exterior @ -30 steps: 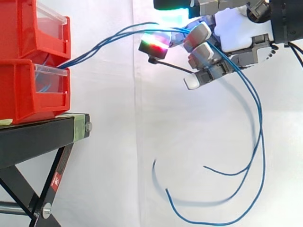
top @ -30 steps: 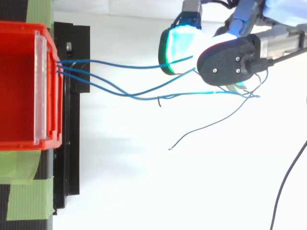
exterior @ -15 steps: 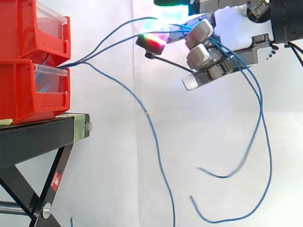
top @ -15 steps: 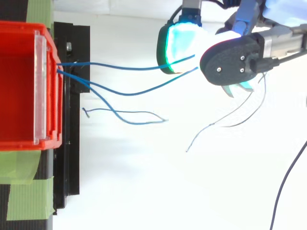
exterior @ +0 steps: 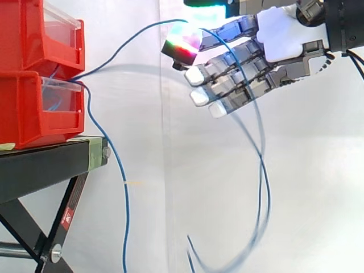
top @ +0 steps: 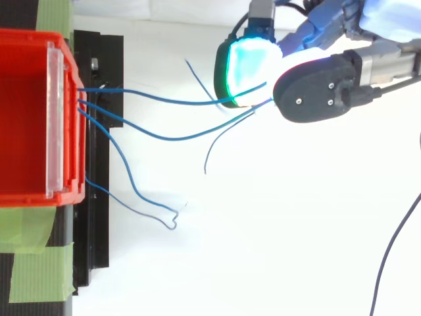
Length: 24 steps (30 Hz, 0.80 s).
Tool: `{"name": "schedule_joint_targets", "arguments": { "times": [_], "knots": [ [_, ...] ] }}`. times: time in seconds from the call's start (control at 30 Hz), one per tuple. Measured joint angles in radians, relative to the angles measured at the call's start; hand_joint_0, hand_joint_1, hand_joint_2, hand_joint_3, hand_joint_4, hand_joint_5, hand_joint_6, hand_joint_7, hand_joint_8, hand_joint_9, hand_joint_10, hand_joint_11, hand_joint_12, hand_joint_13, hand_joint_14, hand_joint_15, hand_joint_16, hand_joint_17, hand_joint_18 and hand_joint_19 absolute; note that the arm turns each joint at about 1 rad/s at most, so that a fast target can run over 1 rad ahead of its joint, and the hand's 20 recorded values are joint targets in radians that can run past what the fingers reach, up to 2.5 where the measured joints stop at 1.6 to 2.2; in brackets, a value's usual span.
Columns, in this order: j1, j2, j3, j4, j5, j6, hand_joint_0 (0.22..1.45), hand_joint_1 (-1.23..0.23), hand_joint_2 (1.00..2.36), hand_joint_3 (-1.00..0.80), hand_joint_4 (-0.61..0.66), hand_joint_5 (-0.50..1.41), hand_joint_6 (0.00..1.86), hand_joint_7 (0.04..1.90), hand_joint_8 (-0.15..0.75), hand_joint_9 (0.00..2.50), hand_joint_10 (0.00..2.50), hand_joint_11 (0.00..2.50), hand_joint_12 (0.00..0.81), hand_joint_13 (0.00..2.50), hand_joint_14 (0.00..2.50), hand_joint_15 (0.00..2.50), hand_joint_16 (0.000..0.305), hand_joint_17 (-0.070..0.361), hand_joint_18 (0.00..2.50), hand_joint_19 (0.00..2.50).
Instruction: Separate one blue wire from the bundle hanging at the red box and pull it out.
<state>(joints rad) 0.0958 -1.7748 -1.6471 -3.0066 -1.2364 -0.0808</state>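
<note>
From the side, the hand (exterior: pixel 281 37) is up high, fingers straight out and open. One blue wire (exterior: pixel 149 27) climbs from the red boxes (exterior: pixel 34 108) and lies over the fingers. Another wire (exterior: pixel 125 227) hangs beside the black stand (exterior: pixel 45 159). From above, two wires (top: pixel 164 101) reach the hand, and a third wire (top: pixel 141 197) curls away near the box.

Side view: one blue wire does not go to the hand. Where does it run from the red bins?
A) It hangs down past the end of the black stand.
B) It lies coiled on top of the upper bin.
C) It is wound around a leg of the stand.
A: the loose blue wire leaves the front of the red bins and drops beside the end of the black stand toward the picture's bottom edge.
</note>
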Motion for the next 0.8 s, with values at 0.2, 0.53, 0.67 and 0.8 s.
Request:
{"name": "schedule_joint_targets", "arguments": {
  "times": [0.2, 0.53, 0.67, 0.8],
  "knots": [
    [0.002, 0.0, 0.0, 0.0, 0.0, -0.001, 0.47, -0.7, 1.46, -0.08, -0.19, -0.09, 0.87, 1.11, 0.341, 0.48, 0.0, 0.24, 0.518, 0.42, 0.01, 0.36, 0.073, 0.165, 0.65, 0.31],
    [0.006, 0.0, 0.0, -0.003, 0.001, -0.011, 0.48, -0.71, 1.41, -0.07, -0.18, -0.09, 0.86, 1.11, 0.338, 0.46, 0.0, 0.2, 0.503, 0.38, 0.01, 0.35, 0.072, 0.162, 0.59, 0.31],
    [0.01, -0.001, 0.0, -0.013, 0.0, -0.035, 0.49, -0.72, 1.4, -0.07, -0.18, -0.09, 0.86, 1.1, 0.341, 0.47, 0.0, 0.21, 0.503, 0.39, 0.01, 0.35, 0.072, 0.162, 0.6, 0.32],
    [0.013, -0.001, 0.0, -0.022, -0.002, -0.061, 0.49, -0.72, 1.38, -0.06, -0.18, -0.09, 0.86, 1.09, 0.344, 0.49, 0.0, 0.21, 0.502, 0.39, 0.01, 0.35, 0.071, 0.161, 0.6, 0.32]
  ]
}}
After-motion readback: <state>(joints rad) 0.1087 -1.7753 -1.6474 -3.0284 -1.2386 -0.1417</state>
